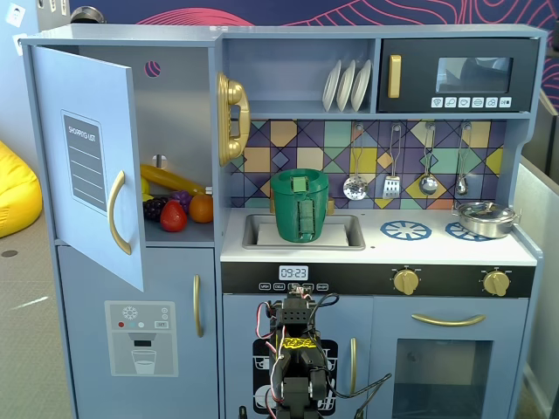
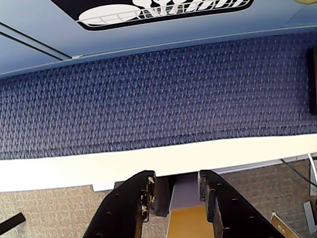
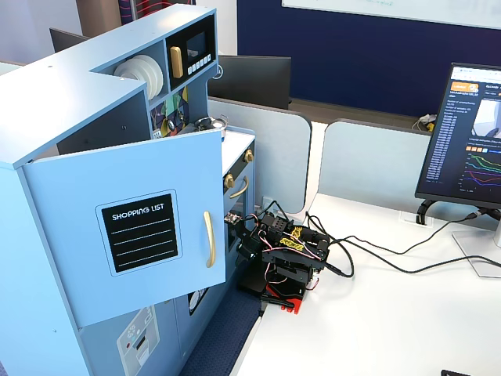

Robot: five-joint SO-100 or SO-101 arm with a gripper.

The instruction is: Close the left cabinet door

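The left cabinet door (image 1: pixel 87 157) is light blue with a black "SHOPPING LIST" panel and a curved gold handle (image 1: pixel 116 214). It stands swung wide open from the top-left compartment. It also shows in a fixed view from the side (image 3: pixel 133 235), reaching out over the table edge. My arm (image 1: pixel 297 349) sits folded low in front of the kitchen's middle, well below and right of the door. In the wrist view my gripper (image 2: pixel 176 191) points down at the white table edge (image 2: pixel 148 166). Its jaws are apart with nothing between them.
Toy fruit (image 1: pixel 175 209) lies inside the open compartment. A gold phone (image 1: pixel 231 118) hangs beside it and a green basket (image 1: pixel 300 205) sits in the sink. The dispenser-print door (image 1: pixel 140 336) below is shut. A monitor (image 3: pixel 466 133) and cables (image 3: pixel 391 258) are on the white table.
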